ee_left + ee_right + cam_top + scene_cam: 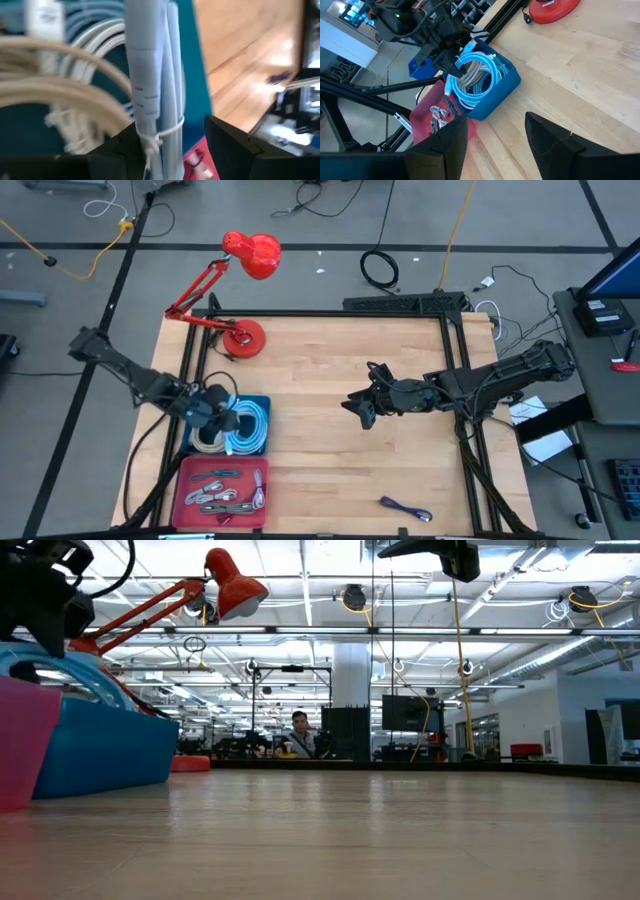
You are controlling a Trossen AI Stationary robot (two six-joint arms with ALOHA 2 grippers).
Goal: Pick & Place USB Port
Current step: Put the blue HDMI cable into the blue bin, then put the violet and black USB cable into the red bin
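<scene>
Only the left wrist view shows the left gripper [172, 145] up close: its dark fingers [227, 142] stand spread on either side of a pale blue bundled cable [150, 75], whether touching is unclear, inside the blue plastic bin [262, 402]. The right gripper [495, 132] hovers released above the bare wooden counter [330, 370]. The high view shows a small purple USB cable [404, 508] near the counter's front edge, and the red bin [190, 480] of connectors.

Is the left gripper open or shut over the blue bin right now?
Open. The left gripper straddles a tied light-blue cable bundle in the blue bin, fingers apart on either side, not yet clamped.
</scene>
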